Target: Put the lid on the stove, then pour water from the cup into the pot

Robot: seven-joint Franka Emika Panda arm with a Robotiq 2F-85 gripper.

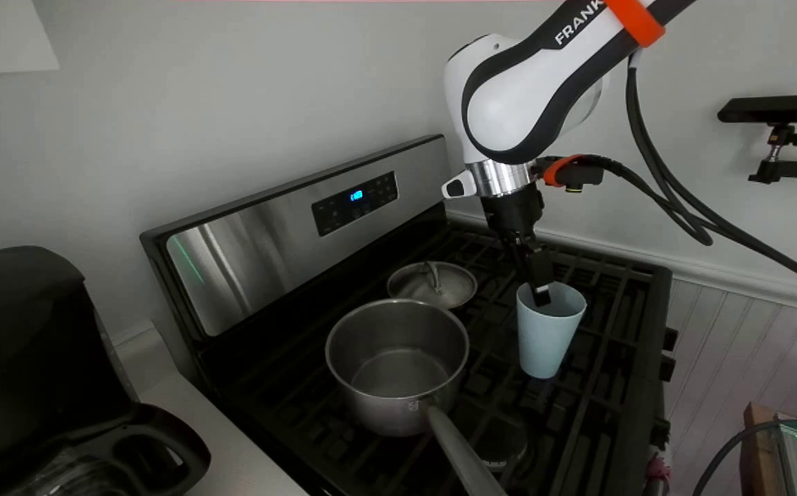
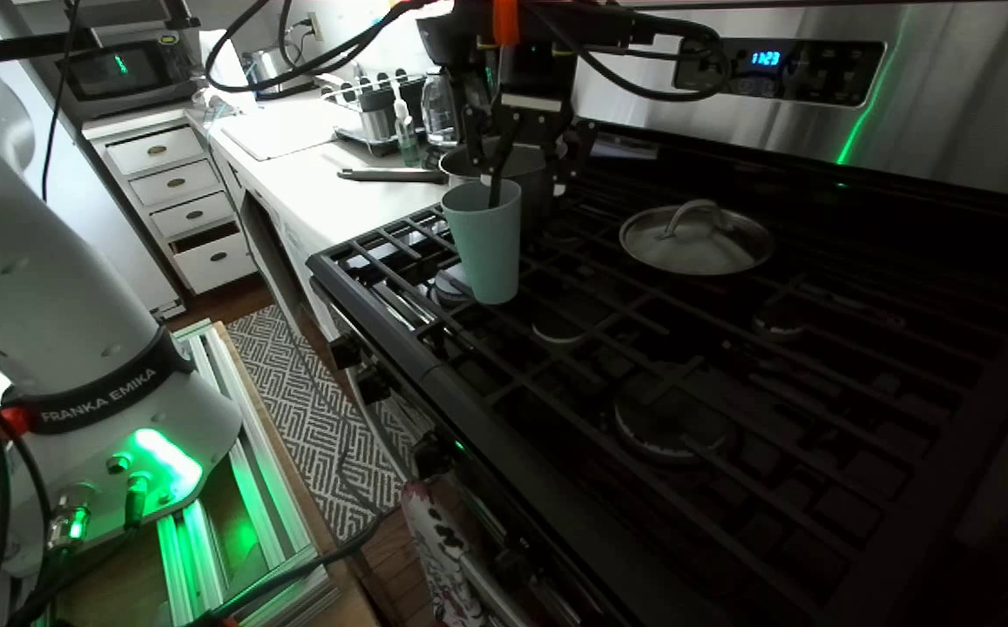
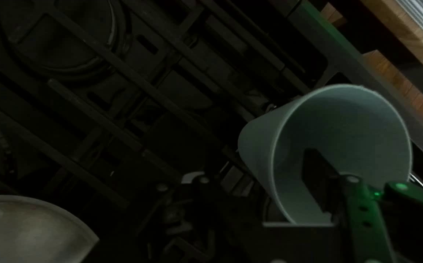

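The pale bluish cup point(image 1: 547, 341) stands on the stove point(image 1: 260, 262) grates near the front edge; it also shows in an exterior view point(image 2: 488, 252) and the wrist view point(image 3: 259, 146). My gripper point(image 2: 530, 178) is open and points down at its rim. One finger reaches inside the cup and the other is outside, with the cup wall between them, as the wrist view point(image 3: 255, 182) shows. The steel pot point(image 1: 395, 410) is beside the cup, partly hidden by the gripper in an exterior view point(image 2: 531, 161). The lid point(image 1: 457, 286) lies on the back grates, knob up point(image 2: 695, 244).
The stove's raised back panel point(image 1: 360, 203) stands behind the lid. The pot's handle point(image 1: 463, 451) sticks out toward the front. A black coffee maker point(image 1: 19, 331) stands on the white counter point(image 1: 233, 448). A patterned towel point(image 2: 438, 553) hangs at the stove's front.
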